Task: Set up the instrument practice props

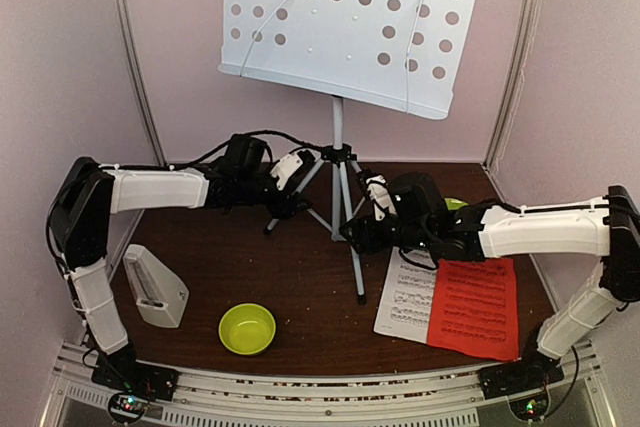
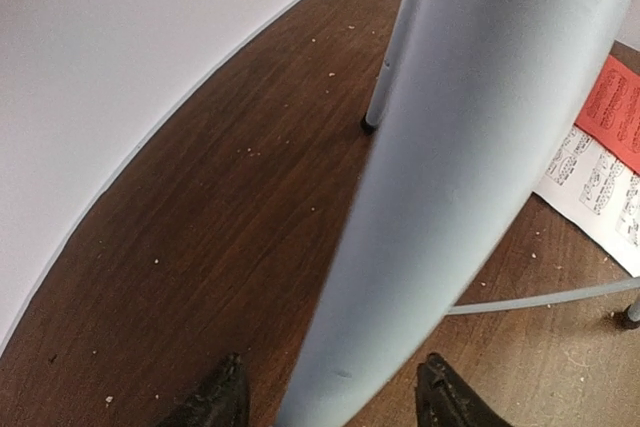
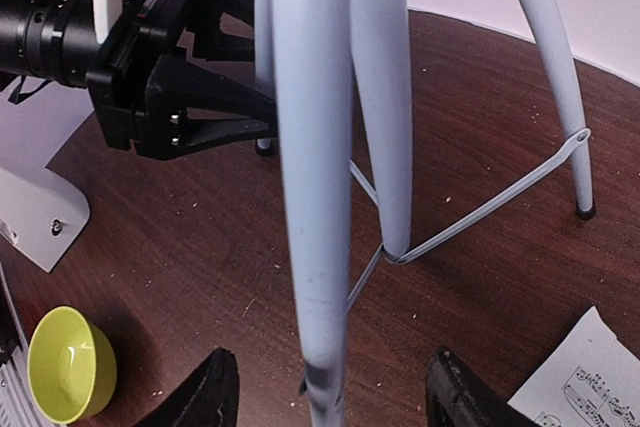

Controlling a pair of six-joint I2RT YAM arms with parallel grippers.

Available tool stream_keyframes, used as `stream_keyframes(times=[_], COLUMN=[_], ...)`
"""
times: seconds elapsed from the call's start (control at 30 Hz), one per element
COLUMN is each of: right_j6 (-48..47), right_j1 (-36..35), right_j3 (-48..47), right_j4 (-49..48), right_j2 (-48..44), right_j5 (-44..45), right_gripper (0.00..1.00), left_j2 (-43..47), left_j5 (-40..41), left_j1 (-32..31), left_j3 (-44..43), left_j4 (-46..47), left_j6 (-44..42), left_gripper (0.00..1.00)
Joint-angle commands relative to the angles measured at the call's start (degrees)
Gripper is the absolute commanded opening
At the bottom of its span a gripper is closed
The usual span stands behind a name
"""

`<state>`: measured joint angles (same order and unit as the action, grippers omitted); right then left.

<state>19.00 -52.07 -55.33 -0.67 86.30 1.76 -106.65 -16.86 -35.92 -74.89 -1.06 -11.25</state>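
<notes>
The pale perforated music stand (image 1: 350, 17) stands upright on its tripod at the back of the table. My left gripper (image 1: 287, 197) straddles the stand's left leg (image 2: 470, 147); its dark fingertips (image 2: 225, 392) stand apart from the leg on both sides, so it is open. My right gripper (image 1: 360, 222) straddles the front leg (image 3: 315, 197), also open with gaps either side. The red sheet (image 1: 473, 307) overlaps the white sheet (image 1: 405, 292) flat on the right. The pale-grey metronome (image 1: 155, 287) stands at the left.
A lime-green bowl (image 1: 247, 328) sits near the front edge. A sliver of green plate (image 1: 455, 203) shows behind my right arm. Pale walls close in on the table at the left, back and right. Thin braces (image 3: 480, 212) link the tripod legs.
</notes>
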Motion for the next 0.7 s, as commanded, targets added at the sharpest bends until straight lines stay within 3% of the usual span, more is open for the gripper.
stream_keyframes(times=[0.0, 0.17, 0.27, 0.47, 0.67], right_j6=[0.54, -1.02, -2.74, -6.94, -12.52], right_j1=[1.41, 1.87, 2.01, 2.53, 3.2], right_j3=[-3.64, -6.69, -8.74, -13.45, -16.0], right_j4=[0.58, 1.61, 2.6, 6.18, 5.9], right_j2=[1.97, 4.73, 6.23, 8.68, 10.39], right_j5=[0.9, 1.3, 2.0, 3.57, 0.77], right_gripper=[0.62, 0.53, 0.44, 0.28, 0.2], left_j2=[-1.52, -0.02, 1.95, 5.87, 9.92], left_j5=[-2.86, -2.16, -0.44, 4.7, 8.25], left_j1=[0.77, 0.91, 0.94, 0.92, 0.89], left_j3=[-3.31, -2.32, -0.21, 4.71, 10.68], left_j4=[1.26, 0.85, 1.28, 3.1, 6.69], left_j6=[-1.81, -1.75, -1.15, 1.19, 6.31], left_gripper=[0.55, 0.3, 0.21, 0.13, 0.06])
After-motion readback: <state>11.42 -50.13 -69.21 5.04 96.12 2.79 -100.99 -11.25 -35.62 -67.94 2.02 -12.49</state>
